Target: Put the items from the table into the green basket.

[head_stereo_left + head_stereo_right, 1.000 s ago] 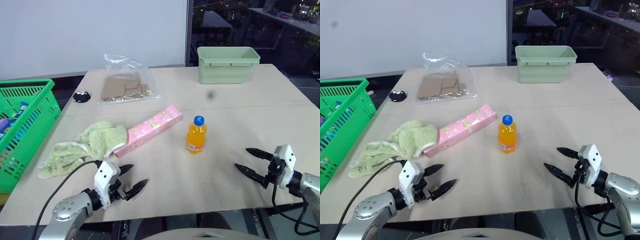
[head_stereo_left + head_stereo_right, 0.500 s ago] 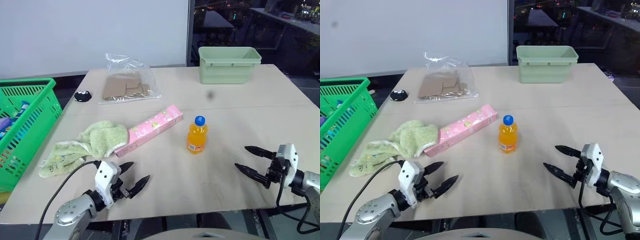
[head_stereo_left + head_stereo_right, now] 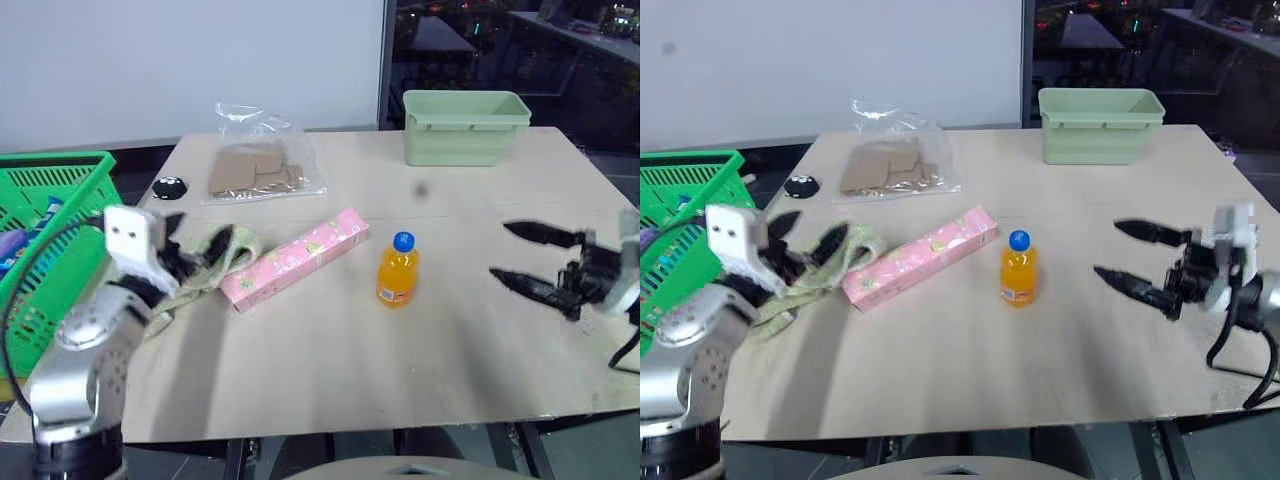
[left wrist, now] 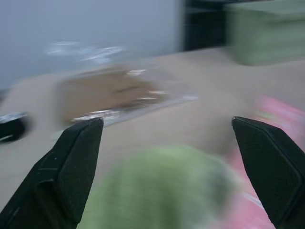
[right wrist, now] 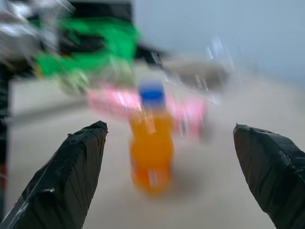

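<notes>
Left pincer (image 3: 195,252) spread wide over the green cloth (image 3: 215,255) at nine o'clock; right pincer (image 3: 525,258) spread too, facing the orange bottle (image 3: 396,271) mid-worktop (image 3: 330,350). Pink box (image 3: 295,259) lies between. All three remain outside the green basket (image 3: 50,215).

A clear plastic bag of brown cardboard pieces (image 3: 262,170) is seen lying flat toward the far left; its crumpled top is raised toward the white wall (image 3: 180,60); a small round black object (image 3: 169,186) is set just beside the bag, nearer the left edge; a pale mint solid-walled tub (image 3: 464,126) is placed upright at the far right, well apart from the bag; dark glazing (image 3: 520,50) is seen behind the tub.
</notes>
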### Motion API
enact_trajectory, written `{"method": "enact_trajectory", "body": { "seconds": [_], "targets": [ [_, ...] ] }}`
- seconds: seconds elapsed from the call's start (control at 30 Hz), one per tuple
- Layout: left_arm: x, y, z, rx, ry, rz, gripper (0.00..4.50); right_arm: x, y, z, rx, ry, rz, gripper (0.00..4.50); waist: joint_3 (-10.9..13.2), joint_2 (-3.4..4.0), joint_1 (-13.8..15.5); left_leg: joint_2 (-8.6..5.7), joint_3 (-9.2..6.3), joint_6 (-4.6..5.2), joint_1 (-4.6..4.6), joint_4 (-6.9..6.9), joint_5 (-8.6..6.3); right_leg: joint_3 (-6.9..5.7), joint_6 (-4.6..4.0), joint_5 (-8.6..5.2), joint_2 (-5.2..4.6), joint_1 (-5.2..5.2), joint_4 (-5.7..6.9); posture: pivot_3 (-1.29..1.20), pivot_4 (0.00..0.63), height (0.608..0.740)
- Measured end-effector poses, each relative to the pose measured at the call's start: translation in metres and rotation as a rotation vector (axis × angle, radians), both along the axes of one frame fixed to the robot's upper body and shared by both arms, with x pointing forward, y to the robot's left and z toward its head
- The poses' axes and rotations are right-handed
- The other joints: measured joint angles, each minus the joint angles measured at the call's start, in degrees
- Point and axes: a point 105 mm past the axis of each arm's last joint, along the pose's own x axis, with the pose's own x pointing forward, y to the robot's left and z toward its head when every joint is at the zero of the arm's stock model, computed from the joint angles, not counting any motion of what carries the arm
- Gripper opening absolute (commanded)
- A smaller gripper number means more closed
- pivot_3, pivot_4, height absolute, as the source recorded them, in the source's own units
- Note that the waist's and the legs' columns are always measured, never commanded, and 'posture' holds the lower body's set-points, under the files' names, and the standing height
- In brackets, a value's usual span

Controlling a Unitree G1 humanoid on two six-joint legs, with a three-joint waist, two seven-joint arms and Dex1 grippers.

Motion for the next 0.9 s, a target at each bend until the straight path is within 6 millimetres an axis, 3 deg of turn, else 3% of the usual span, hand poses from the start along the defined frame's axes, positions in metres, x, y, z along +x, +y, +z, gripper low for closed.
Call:
{"method": "enact_trajectory", "body": {
  "seconds": [0.13,0.37,0.77,0.87,0.9],
  "targets": [
    [-0.001,0.03,-0.018,-0.035,0.11,0.191,4.44,-0.009,0.009,0.018,0.019,0.013,0.088,4.5,0.05,-0.29,0.1,0.0,-0.12,0.01,-0.15,-0.02,-0.01,-0.09,-0.1,0.15,0.01,-0.03,-0.04,-0.07,0.0,0.74],
    [-0.015,0.033,-0.051,-0.078,0.31,0.259,4.44,-0.019,0.017,0.046,0.012,-0.018,0.169,4.5,0.04,-0.33,0.22,-0.03,-0.08,0.0,-0.12,0.04,-0.01,-0.1,-0.31,0.04,-0.06,-0.02,-0.04,-0.06,0.0,0.74],
    [-0.034,0.053,-0.097,-0.107,0.564,0.422,4.44,-0.023,0.021,0.048,-0.021,-0.012,0.201,4.5,-0.04,-0.45,0.38,-0.04,-0.1,-0.01,-0.13,0.05,-0.01,-0.14,-0.36,0.06,-0.08,-0.03,-0.03,-0.07,0.0,0.74],
    [-0.033,0.053,-0.099,-0.084,0.586,0.43,3.71,-0.023,0.021,0.047,-0.025,-0.008,0.205,4.5,-0.08,-0.39,0.37,-0.06,-0.07,-0.01,-0.11,0.05,-0.01,-0.13,-0.36,0.06,-0.11,-0.03,-0.03,-0.08,0.0,0.74],
    [-0.033,0.054,-0.1,-0.077,0.59,0.436,3.26,-0.023,0.02,0.046,-0.026,-0.003,0.203,4.5,-0.1,-0.36,0.35,-0.06,-0.06,-0.01,-0.1,0.05,-0.01,-0.12,-0.36,0.06,-0.12,-0.02,-0.03,-0.08,0.0,0.74]
  ]
}}
